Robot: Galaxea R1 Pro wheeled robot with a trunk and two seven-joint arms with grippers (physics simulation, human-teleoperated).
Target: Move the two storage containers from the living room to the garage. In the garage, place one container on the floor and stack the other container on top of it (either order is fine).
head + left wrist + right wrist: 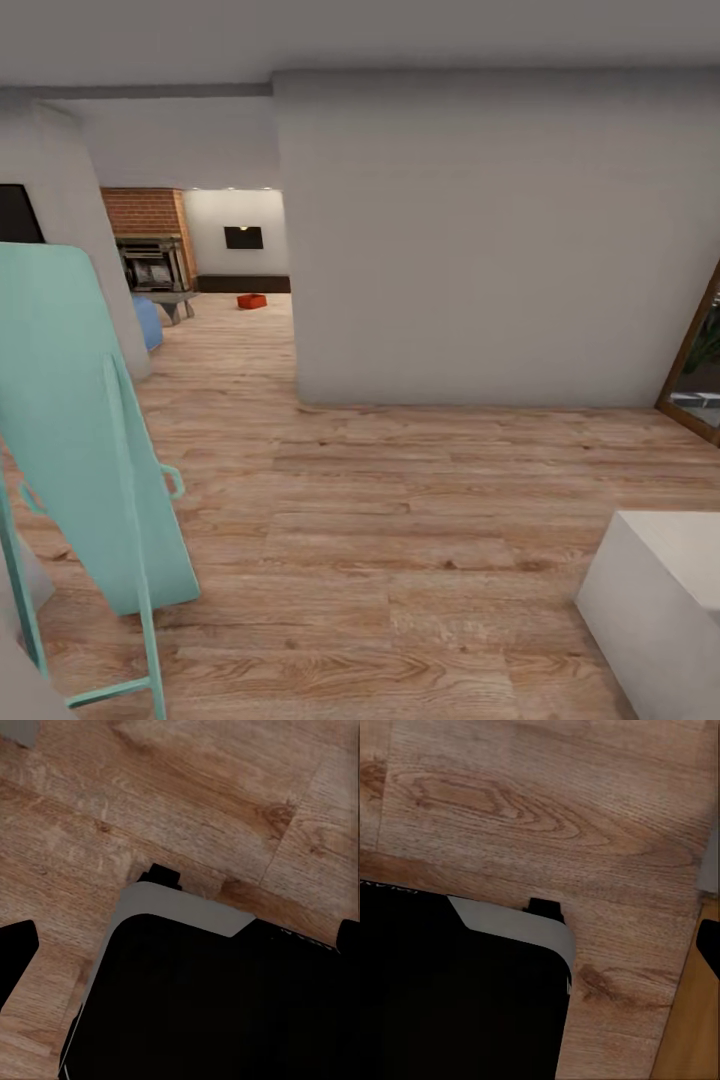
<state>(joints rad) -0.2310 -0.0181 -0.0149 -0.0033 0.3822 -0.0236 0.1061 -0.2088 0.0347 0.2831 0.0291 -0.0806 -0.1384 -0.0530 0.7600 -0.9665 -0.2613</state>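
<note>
Both claws look down on wood plank floor [187, 795] over the robot's black base [225, 1005], and whether either is spread or pressed together cannot be told. One red bin [251, 301] sits far off on the living room floor, beyond the grey wall [480, 240], near the brick fireplace [150, 250]. A teal folding frame [80, 430] leans at near left

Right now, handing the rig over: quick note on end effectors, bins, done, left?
End effectors: both wrist views look down on wood planks and the robot's dark base; open or shut can't be judged.
Bins: one red-orange container sits on the floor far off in the living room, near the brick fireplace. The second is not located.
Done: nothing carried.
Left: drive in, fetch both, stack in garage.
</note>
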